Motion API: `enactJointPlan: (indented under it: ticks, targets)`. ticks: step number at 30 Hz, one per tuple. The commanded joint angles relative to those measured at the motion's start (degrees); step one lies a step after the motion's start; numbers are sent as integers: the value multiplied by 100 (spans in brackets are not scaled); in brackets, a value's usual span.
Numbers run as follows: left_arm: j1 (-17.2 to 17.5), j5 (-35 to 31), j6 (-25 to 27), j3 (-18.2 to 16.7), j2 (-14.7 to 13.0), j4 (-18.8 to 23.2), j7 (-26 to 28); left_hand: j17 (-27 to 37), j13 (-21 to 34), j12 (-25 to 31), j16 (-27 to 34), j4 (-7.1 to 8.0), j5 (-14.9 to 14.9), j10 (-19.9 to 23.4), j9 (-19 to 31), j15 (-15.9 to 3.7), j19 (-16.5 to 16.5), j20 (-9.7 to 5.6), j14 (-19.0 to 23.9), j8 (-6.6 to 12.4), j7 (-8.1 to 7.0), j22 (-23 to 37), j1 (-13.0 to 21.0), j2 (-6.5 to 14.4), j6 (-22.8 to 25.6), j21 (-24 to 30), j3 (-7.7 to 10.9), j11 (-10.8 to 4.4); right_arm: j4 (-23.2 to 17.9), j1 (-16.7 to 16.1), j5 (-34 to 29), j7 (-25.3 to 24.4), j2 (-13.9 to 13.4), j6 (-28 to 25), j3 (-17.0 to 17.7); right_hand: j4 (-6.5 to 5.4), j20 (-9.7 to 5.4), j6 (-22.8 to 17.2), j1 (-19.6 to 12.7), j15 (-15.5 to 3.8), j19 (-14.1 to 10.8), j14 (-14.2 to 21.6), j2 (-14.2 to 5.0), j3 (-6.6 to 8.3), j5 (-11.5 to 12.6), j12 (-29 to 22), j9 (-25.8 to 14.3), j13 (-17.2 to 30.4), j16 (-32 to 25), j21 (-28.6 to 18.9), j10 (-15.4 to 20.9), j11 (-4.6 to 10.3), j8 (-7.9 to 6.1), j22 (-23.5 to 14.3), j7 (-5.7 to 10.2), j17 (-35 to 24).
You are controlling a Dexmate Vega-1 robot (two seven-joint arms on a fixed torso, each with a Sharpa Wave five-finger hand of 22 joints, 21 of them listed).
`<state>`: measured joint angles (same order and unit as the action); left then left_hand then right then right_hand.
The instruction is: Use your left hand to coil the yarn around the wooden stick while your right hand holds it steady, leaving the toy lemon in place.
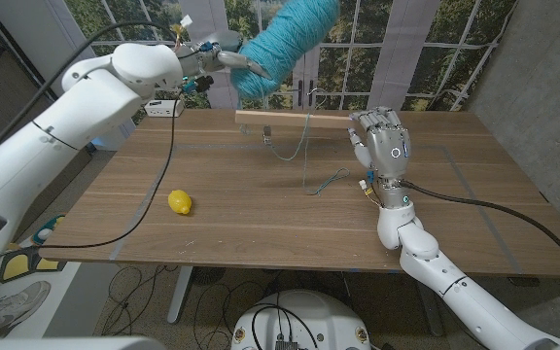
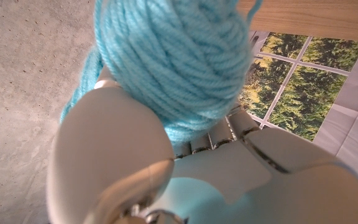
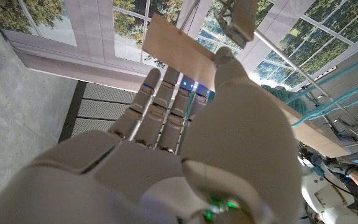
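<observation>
Turquoise yarn ball (image 1: 285, 44) lifted high above table's far edge, strand trailing down. Pale wooden stick (image 1: 290, 120) level above far side. Yellow toy lemon (image 1: 180, 202) resting near-left on tabletop.

**Wooden table before a backdrop of printed windows**

A wooden table (image 1: 261, 224) with a plank-grain top stands on a white leg (image 1: 177, 292). Behind its far edge hangs a backdrop printed with white-framed windows (image 1: 377, 49) and green trees beyond. A grey concrete wall (image 1: 542, 78) rises past the table's right edge. Black cables (image 1: 134, 287) lie on the floor under the near edge.
</observation>
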<state>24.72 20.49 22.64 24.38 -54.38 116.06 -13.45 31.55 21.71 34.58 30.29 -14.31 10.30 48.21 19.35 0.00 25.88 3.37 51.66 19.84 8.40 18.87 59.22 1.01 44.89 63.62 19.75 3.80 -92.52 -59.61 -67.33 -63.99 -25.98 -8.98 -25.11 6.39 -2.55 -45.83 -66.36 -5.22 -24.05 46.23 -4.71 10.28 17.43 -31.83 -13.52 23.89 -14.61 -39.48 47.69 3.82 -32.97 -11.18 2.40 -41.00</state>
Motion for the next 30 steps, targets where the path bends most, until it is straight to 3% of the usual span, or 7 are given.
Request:
enactJointPlan:
  ticks: [1, 9, 21, 30]
  targets:
    - [-607, 34, 629, 197, -77, 221, -532, 13, 1222, 40, -18, 657, 32, 988, 18, -1088, 0, -15, 769, 15, -373, -13, 783, 821, 893, 77, 730, -985, 197, 160, -181, -1, -71, -306, -280, 12, -419, -902, -381, -805, 39, -29, -329, -26, 34, 1, -333, 23, 22, -32, 531, 498, 0, -14, 804, -28]
    - [-1012, -71, 921, 403, -80, 309, -818, 11, 1242, 33, -38, 646, 31, 984, 23, -1088, -4, -3, 780, -14, -338, -46, 786, 826, 883, 129, 751, -978, 239, 264, -132, -1, -202, -585, -523, 12, -433, -909, -397, -806, 51, -39, -324, -52, 38, 28, -323, 6, 28, -48, 548, 490, 10, -11, 798, -30]
    - [-1500, -163, 1148, 581, -39, 426, -1206, 44, 1253, 12, -47, 630, 24, 976, 50, -1074, -20, -4, 768, -43, -313, -95, 791, 831, 884, 205, 764, -964, 338, 625, 287, 81, -526, -1208, -1250, 19, -421, -905, -431, -811, 84, -55, -314, -96, 41, 58, -326, -6, 28, -68, 577, 486, 22, -7, 806, -48]
    - [-1560, -118, 1110, 565, -3, 482, -1283, 62, 1274, -1, -55, 622, 20, 956, 67, -1063, -25, -3, 767, -69, -311, -130, 792, 834, 875, 262, 775, -955, 430, 898, 577, 338, -574, -1738, -1702, 0, -393, -953, -427, -796, 128, -149, -312, -135, 45, 126, -313, -18, 90, -80, 506, 525, 23, -2, 777, -16]
